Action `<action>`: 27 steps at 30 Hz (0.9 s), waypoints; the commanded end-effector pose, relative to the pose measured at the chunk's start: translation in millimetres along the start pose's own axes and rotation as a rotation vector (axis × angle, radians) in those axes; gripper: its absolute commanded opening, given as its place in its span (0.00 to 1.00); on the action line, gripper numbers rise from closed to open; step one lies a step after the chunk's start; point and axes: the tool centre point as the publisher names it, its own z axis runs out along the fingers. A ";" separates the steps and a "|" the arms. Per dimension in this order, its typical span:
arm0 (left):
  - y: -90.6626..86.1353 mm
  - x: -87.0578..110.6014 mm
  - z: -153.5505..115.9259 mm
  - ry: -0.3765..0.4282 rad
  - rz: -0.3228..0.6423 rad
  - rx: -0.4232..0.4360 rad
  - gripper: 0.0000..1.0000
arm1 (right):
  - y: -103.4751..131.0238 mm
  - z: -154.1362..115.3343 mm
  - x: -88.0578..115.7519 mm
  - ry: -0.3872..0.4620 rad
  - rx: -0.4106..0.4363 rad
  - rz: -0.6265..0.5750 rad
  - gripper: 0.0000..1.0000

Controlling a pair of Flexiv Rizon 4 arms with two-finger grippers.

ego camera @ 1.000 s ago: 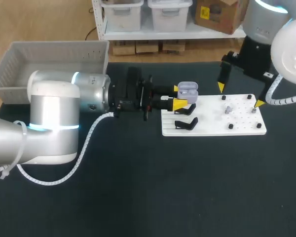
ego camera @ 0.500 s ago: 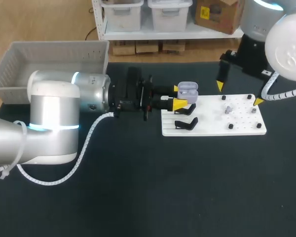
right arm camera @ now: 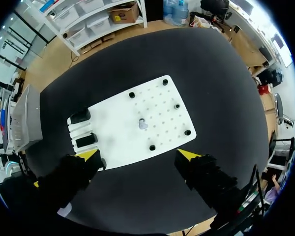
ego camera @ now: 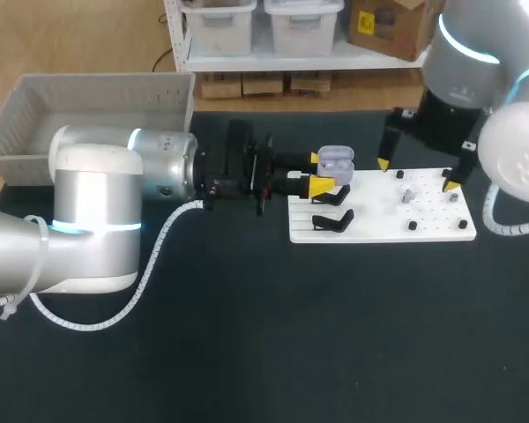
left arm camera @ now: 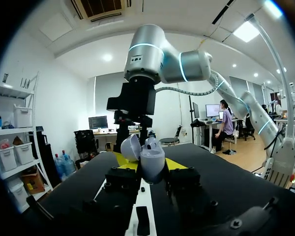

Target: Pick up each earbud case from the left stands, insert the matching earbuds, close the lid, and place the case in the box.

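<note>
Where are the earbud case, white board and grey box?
earbud case (ego camera: 335, 160): head view, its top
white board (ego camera: 379, 220): head view, bare middle
grey box (ego camera: 106, 95): head view, far wall

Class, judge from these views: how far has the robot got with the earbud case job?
Done: one case looks lifted off its stand, lid open. In hand: the left jaws grip it; the right jaws hang open over an earbud on the board. Left: insert earbuds, shut lid, place case in the box.

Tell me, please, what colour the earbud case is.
The earbud case is pale lavender-grey, clearest in the left wrist view.
</note>
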 end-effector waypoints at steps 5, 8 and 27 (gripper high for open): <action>-1.2 0.2 0.1 0.000 0.002 -0.005 0.00 | 0.1 17.1 -5.2 0.006 0.007 -0.024 1.00; -1.2 0.2 0.1 0.000 0.002 -0.005 0.00 | 2.9 22.2 -5.7 0.014 0.009 -0.044 1.00; -1.2 0.2 0.1 0.000 0.002 -0.005 0.00 | -2.3 52.7 -12.9 0.066 0.005 -0.051 0.37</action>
